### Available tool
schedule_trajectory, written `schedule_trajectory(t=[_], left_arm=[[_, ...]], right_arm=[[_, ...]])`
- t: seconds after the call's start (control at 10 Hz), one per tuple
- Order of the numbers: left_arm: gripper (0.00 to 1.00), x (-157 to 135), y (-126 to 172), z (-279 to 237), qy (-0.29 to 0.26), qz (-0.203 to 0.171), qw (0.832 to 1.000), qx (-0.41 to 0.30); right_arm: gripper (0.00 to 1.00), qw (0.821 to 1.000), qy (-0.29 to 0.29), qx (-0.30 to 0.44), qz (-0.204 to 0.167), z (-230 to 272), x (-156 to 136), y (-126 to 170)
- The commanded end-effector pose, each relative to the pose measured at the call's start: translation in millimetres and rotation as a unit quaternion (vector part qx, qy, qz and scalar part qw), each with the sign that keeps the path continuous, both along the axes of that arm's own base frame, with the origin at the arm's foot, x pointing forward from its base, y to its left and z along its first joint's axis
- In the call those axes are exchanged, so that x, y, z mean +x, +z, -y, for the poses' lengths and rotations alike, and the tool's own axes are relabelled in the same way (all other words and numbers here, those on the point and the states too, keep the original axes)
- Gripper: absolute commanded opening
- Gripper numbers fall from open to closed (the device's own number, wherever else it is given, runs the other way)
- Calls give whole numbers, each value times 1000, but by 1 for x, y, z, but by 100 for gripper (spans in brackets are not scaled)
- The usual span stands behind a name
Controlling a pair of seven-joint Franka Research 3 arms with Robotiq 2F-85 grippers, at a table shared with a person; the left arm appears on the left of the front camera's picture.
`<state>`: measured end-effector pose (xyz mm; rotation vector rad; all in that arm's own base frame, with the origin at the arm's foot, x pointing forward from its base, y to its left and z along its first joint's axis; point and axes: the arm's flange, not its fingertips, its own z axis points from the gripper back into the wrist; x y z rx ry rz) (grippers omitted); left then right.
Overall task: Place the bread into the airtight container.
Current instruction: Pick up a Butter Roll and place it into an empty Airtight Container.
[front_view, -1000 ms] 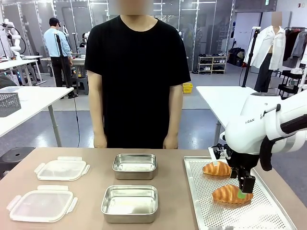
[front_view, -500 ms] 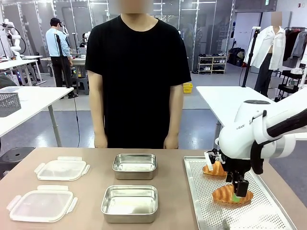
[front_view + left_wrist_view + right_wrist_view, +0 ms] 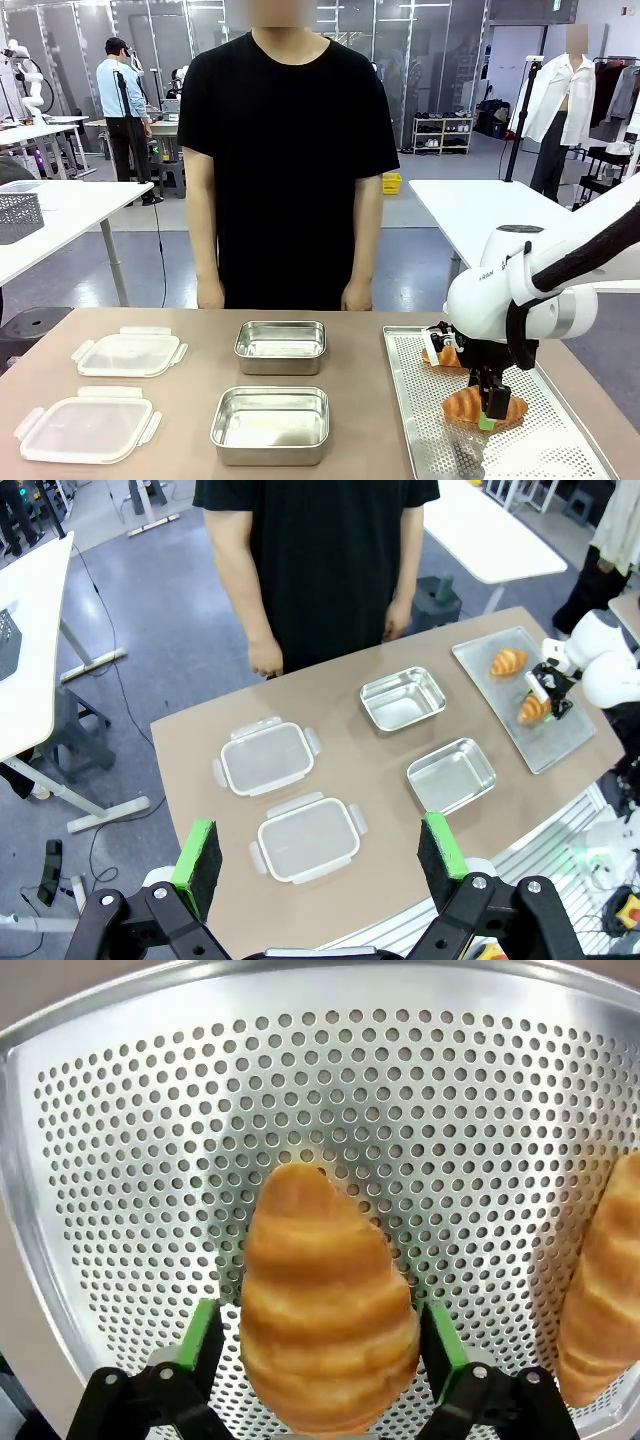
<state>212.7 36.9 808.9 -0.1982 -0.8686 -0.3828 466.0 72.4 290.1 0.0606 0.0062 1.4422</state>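
Note:
A croissant (image 3: 471,406) lies on the near part of the perforated metal tray (image 3: 560,450), and a second croissant (image 3: 447,355) lies farther back on it. My right gripper (image 3: 487,415) is down over the near croissant. In the right wrist view that croissant (image 3: 325,1330) sits between the green pads (image 3: 205,1332), which stand open with a thin gap on either side. Two open steel containers (image 3: 280,346) (image 3: 270,424) stand mid-table. High above the table, my left gripper (image 3: 318,855) is open with nothing between its fingers.
Two clear plastic lids (image 3: 129,353) (image 3: 86,425) lie at the table's left. A person in a black shirt (image 3: 288,150) stands at the far edge, hands down. Bare tabletop lies between the containers and the tray.
My right gripper has moved left and down, lowering its fingers around the near croissant. Nothing else has moved.

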Motion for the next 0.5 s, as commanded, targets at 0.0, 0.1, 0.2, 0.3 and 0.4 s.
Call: schedule_trajectory(t=[0.0,0.1,0.2,0.3,0.4], left_arm=[[100,0,1,0,-1,1,1000,0],[100,0,1,0,-1,1,1000,0],[100,0,1,0,-1,1,1000,0],[100,0,1,0,-1,1,1000,0],[100,0,1,0,-1,1,1000,0]], right_arm=[[93,1000,9,6,-16,2,7,-3],[86,1000,8,12,-23,4,10,-7],[73,1000,14,15,-23,4,10,-8],[66,1000,15,16,-21,4,9,-6],[53,1000,-3,6,-26,4,10,-5]])
